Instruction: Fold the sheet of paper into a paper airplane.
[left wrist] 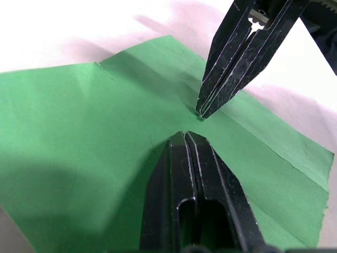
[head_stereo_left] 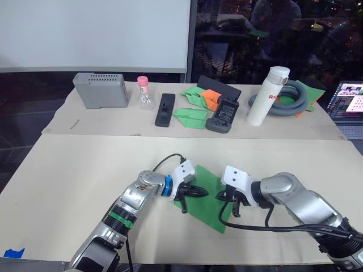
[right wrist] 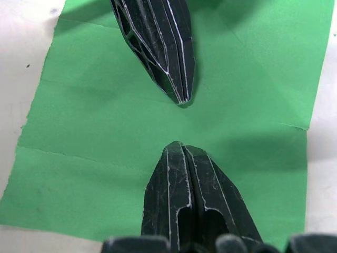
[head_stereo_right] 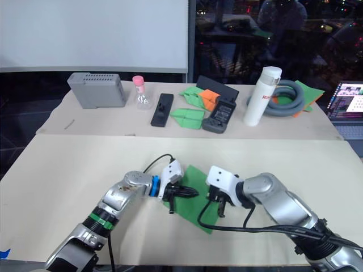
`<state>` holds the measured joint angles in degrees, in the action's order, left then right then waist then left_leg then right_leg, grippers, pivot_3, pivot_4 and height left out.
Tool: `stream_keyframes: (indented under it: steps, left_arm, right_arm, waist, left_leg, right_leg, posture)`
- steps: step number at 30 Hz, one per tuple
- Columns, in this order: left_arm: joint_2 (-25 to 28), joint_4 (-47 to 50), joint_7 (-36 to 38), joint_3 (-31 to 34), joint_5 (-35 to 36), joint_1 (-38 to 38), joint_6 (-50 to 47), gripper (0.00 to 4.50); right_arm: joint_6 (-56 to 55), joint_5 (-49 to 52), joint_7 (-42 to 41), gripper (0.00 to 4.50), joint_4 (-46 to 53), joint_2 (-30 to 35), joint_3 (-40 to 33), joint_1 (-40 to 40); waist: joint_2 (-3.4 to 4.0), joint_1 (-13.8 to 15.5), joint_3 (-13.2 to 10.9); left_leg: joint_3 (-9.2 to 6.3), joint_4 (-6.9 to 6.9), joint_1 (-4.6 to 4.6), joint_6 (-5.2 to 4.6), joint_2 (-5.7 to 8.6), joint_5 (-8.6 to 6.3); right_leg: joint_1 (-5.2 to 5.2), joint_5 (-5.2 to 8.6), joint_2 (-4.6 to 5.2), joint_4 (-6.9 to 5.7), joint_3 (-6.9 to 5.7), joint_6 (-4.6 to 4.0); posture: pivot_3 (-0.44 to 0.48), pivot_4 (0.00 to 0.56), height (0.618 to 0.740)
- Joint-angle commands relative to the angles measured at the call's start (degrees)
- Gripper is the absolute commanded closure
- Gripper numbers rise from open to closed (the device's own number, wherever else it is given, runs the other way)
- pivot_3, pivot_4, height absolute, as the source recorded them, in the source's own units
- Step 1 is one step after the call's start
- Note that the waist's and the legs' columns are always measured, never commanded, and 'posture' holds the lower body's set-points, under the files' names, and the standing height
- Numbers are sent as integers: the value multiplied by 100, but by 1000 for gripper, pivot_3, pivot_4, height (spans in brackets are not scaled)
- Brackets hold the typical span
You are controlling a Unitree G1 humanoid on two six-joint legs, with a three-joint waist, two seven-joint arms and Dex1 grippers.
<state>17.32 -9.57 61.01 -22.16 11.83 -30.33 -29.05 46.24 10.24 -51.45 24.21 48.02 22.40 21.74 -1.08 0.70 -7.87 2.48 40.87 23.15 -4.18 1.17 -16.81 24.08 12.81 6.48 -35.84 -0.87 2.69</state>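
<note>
Two grippers (closed) on sheet of paper [head_stereo_left: 211, 199]

Lab, whiteboard [head_stereo_left: 93, 34], laptop [head_stereo_left: 347, 105], paper-covered table [head_stereo_left: 68, 170]

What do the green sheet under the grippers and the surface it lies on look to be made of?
The sheet of paper looks like thin matte coloured paper: it lies flat, holds fine straight creases and shows no gloss. The table cover looks like matte beige paper or thin card, laid in sheets with a visible seam; which one is unclear. Both the left gripper and right gripper, shut, look like scuffed black plastic.
</note>
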Motion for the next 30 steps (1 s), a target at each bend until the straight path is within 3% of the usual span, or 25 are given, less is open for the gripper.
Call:
stream_keyframes:
  steps: [1, 13, 17, 22, 30]
  left_arm:
    - [252, 347, 214, 133, 207, 124, -236, 4500]
    - [512, 856, 345, 227, 542, 98, -683, 4500]
    - [883, 1478, 375, 350, 784, 284, -1177, 4500]
    - [1199, 2098, 312, 348, 1010, 649, -1485, 4500]
    - [1199, 2062, 214, 698, 1098, 496, -1142, 4500]
  right_arm:
    - [-78, -156, 74, 4488, -62, 32, -69, 0]
    - [94, 370, 18, 4488, 382, 157, -1112, 186]
    - [515, 836, -258, 4488, 833, 676, -1881, -464]
    - [953, 1404, -66, 4488, 1053, 556, -2771, -1164]
    - [1273, 1685, 477, 4488, 1013, 205, -2922, -1571]
  waist:
    - [0, -11, 0]
    - [0, 7, 0]
    - [0, 24, -1]
    - [0, -3, -1]
    - [0, 11, -1]
  left_leg:
    - [0, 0, 0, 1, -1, 1]
    - [-1, 1, 8, 2, 0, 1]
    - [-5, 0, 13, 0, 0, 0]
    - [-3, -1, 8, -6, 0, -4]
    - [-4, 0, 4, -5, 1, -3]
  right_leg:
    - [1, 0, -1, -1, 1, 0]
    - [7, 0, 0, -2, -1, 0]
    - [8, 0, 1, -1, -2, 0]
    - [5, 0, 5, 1, 8, 0]
    - [3, 0, 4, -3, 10, 0]
  posture:
    - [0, 150, 740]
    - [0, 150, 740]
    - [0, 150, 740]
    - [0, 150, 740]
    - [0, 150, 740]
